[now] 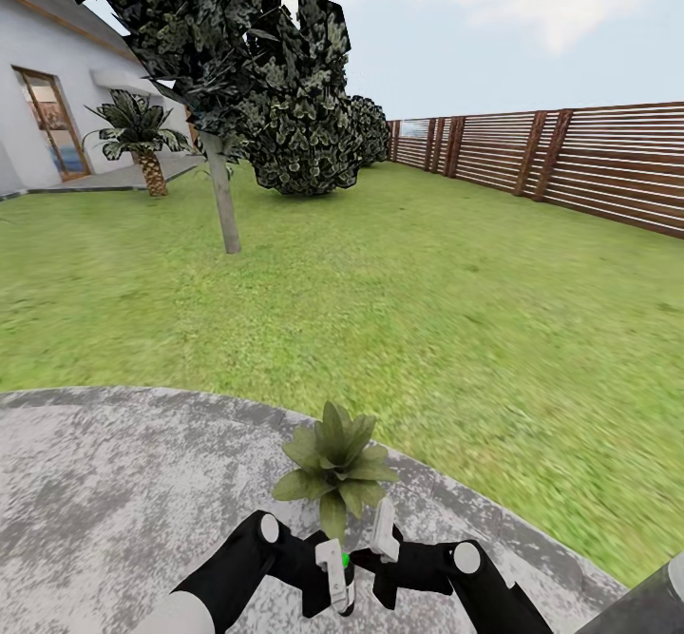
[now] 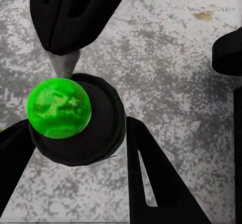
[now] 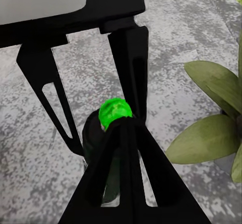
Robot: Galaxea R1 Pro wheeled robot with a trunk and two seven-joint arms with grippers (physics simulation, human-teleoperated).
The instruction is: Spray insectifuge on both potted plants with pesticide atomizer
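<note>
While gripped, green-capped pesticide atomizer (image 2: 65,114).

We see bright, even daylight all over, with a pale blue sky (image 1: 494,54) and almost no dark shadows on the lawn (image 1: 399,282) or the stone patio (image 1: 114,491). The head view bends at its edges, so the wooden fence (image 1: 589,159) slants, and the grass looks smeared and soft. In both wrist views the patio looks grainy and blurry up close.
</note>
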